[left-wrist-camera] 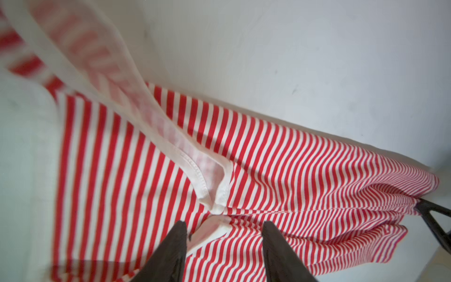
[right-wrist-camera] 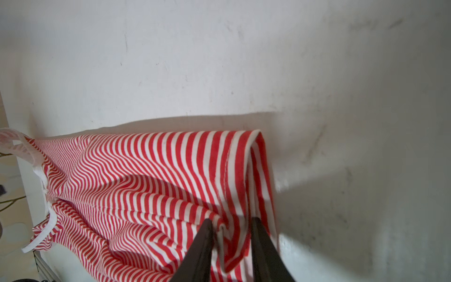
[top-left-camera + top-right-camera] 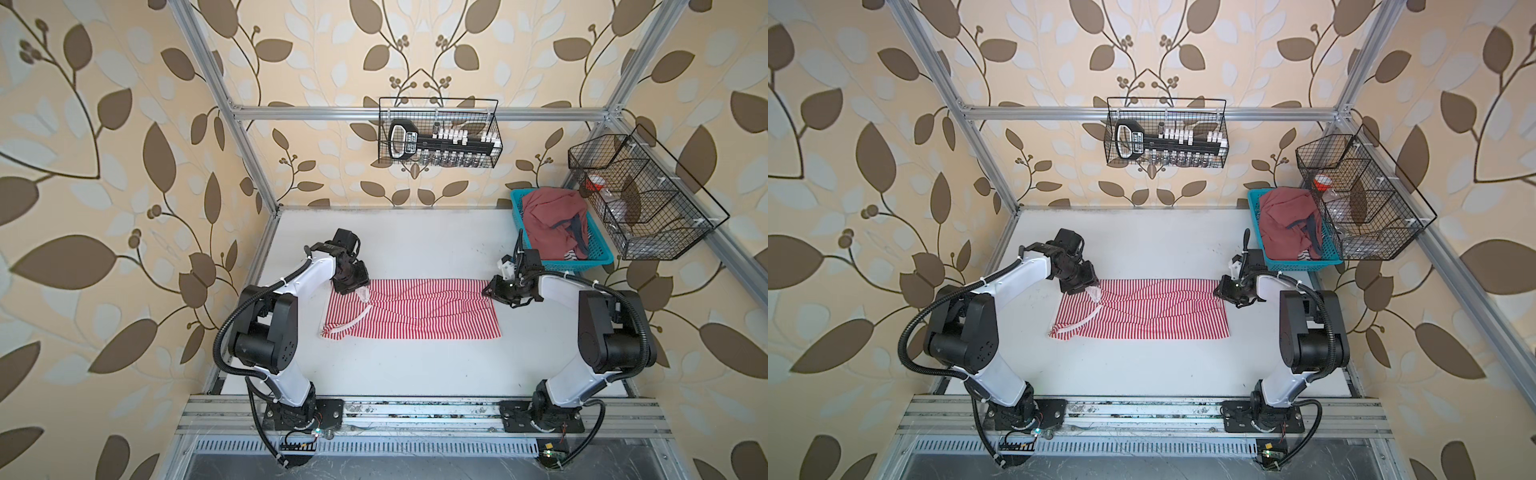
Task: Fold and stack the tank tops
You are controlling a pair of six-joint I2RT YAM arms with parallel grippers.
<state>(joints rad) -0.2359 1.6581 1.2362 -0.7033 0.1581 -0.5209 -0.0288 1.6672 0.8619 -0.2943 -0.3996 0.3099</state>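
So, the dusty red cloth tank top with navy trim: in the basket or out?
In: the dusty red tank top lies crumpled inside the turquoise plastic mesh basket at the white table's far right corner.

Strap: the striped tank top [image 1: 292, 158] is blurring along its strap [image 1: 80, 48] near the lens.
Top's corner: the left gripper [image 3: 359, 291] is covering it in both top views.
Basket cloth: the dusty red tank top [image 3: 544, 224] is lying crumpled in the blue basket [image 3: 582, 262] at the table's far right corner, hiding its print.
Mesh contents: things in the wire basket [image 3: 665, 232] beside it are showing too small to name.

Stereo overhead, wrist views close (seemingly downward)
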